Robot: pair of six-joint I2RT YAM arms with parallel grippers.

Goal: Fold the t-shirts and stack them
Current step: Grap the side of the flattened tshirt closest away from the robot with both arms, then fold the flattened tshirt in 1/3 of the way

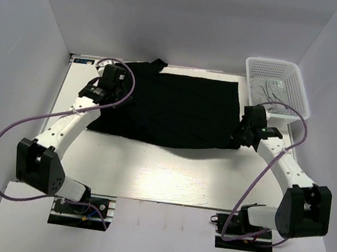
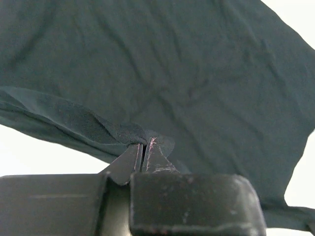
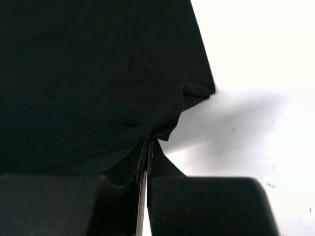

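Surface: white tabletop [image 1: 167, 185] inside a plain white-walled enclosure, with a patch of glare on its bare near half.
Black shirt: solid black, soft cloth short-sleeved t-shirt [image 1: 177, 108] with no print, spread wide across the far half of the table between the two arms.
Shirt outline: roughly rectangular, with a straight far edge and a wavy near edge; a flap of cloth pokes out past the far left corner.
Shirt surface: mostly flat, with shallow creases that show in the left wrist view.
Left gripper [image 2: 146, 146]: fingers pressed together on a small fold of black cloth at the shirt's left side; the fabric rises into a rolled ridge running away from the pinch.
Right gripper [image 3: 147, 145]: fingers clamped tight on the shirt's near right corner; the hem puckers at the pinch and the lifted corner throws a soft shadow on the table.
Grey shirt: light grey cloth t-shirt [image 1: 271, 90], crumpled inside the basket.
Basket: white plastic mesh basket [image 1: 300, 97] at the table's far right corner, just beyond the right gripper.
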